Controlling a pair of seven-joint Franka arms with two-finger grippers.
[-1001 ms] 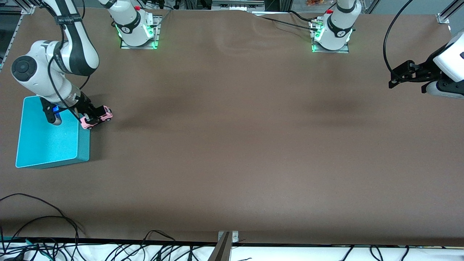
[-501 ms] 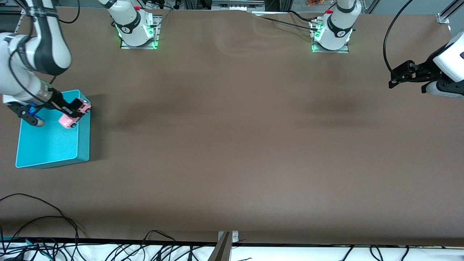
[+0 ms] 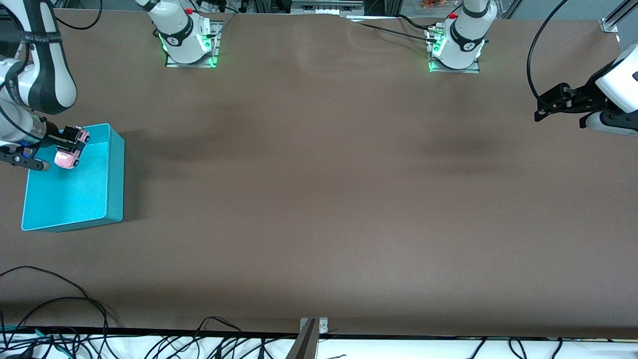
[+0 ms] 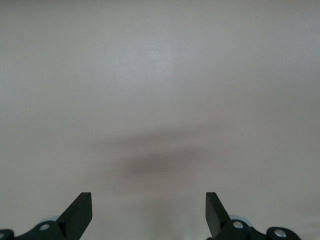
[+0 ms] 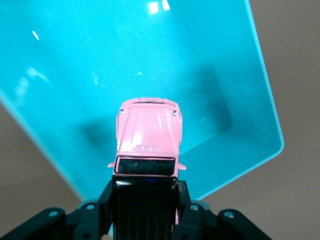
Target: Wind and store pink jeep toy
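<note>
From the front view, the right gripper (image 3: 64,144) has carried the pink jeep toy (image 3: 66,154) in from the turquoise bin's (image 3: 112,174) table-side rim — where it hung a second ago — to above the bin's interior, at the corner of the table toward the right arm's end, so the storing step looks nearly ready for release. The left gripper (image 3: 548,107) waits over the edge at the left arm's end, unmoved. In the left wrist view, the left gripper (image 4: 149,212) has its jaws spread wide over bare brown table, holding nothing. In the right wrist view, the right gripper (image 5: 145,200) has its jaws closed on the jeep's black-roofed rear, the pink hood (image 5: 149,127) pointing down into the bin (image 5: 260,120) — clear of its walls, apparently not yet resting on the floor.
</note>
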